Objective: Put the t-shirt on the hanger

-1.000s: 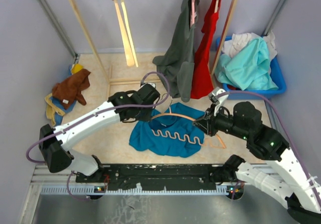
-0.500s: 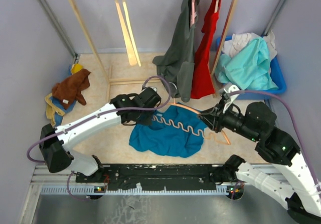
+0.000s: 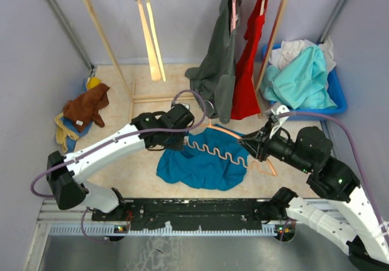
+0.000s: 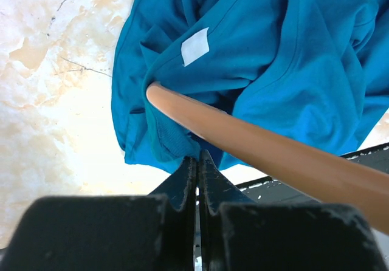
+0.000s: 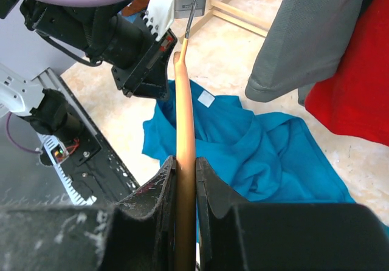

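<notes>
The teal-blue t-shirt (image 3: 203,166) lies crumpled on the floor between the arms. My left gripper (image 3: 182,140) is shut on a ribbed edge of the t-shirt (image 4: 273,58) near its white neck label (image 4: 194,46), its tips (image 4: 198,156) pinching the cloth. The orange hanger (image 3: 220,153), with its wavy bar, hovers over the shirt. My right gripper (image 3: 248,142) is shut on one arm of the hanger (image 5: 184,101). The hanger's other arm (image 4: 255,143) passes just above the left jaws, its rounded end against the cloth. The silver hook (image 5: 191,10) points away from the right gripper (image 5: 185,161).
A wooden rack (image 3: 109,46) stands behind, with cream hangers (image 3: 152,40), a grey shirt (image 3: 217,70) and a red garment (image 3: 248,76). A blue bin (image 3: 337,98) of clothes sits far right. Brown and yellow cloths (image 3: 85,110) lie at the left. The black base rail (image 3: 194,207) runs along the near edge.
My right gripper has lifted and tilted the hanger a little over the shirt. The left gripper still pinches the cloth and has barely moved.
</notes>
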`<state>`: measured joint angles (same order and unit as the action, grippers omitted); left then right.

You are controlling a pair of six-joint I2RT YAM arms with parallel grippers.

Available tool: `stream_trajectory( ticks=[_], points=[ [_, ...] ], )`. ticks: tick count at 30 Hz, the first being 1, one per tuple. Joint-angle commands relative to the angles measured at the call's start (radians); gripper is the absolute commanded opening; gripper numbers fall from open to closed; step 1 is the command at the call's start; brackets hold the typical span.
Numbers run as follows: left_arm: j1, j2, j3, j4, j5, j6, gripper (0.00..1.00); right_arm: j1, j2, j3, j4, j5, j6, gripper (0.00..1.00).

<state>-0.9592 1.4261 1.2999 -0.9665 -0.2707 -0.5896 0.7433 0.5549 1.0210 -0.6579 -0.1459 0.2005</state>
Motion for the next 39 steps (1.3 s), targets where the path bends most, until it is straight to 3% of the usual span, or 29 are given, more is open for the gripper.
stream_trajectory(
  ticks=[1, 20, 30, 39],
  points=[
    [-0.004, -0.033, 0.041, -0.044, -0.023, 0.004, 0.01, -0.007, -0.05, 0.013, 0.077, -0.021, 0.03, 0.0],
    [-0.004, -0.038, 0.056, -0.087, -0.044, -0.007, 0.01, -0.007, -0.175, -0.037, -0.03, -0.023, 0.087, 0.0],
    [-0.006, -0.033, 0.109, -0.118, -0.044, -0.008, 0.0, -0.007, -0.162, -0.133, 0.12, -0.056, 0.122, 0.0],
    [-0.023, -0.024, 0.162, -0.161, -0.05, -0.013, 0.0, -0.007, -0.066, -0.091, 0.209, -0.059, 0.075, 0.0]
  ],
)
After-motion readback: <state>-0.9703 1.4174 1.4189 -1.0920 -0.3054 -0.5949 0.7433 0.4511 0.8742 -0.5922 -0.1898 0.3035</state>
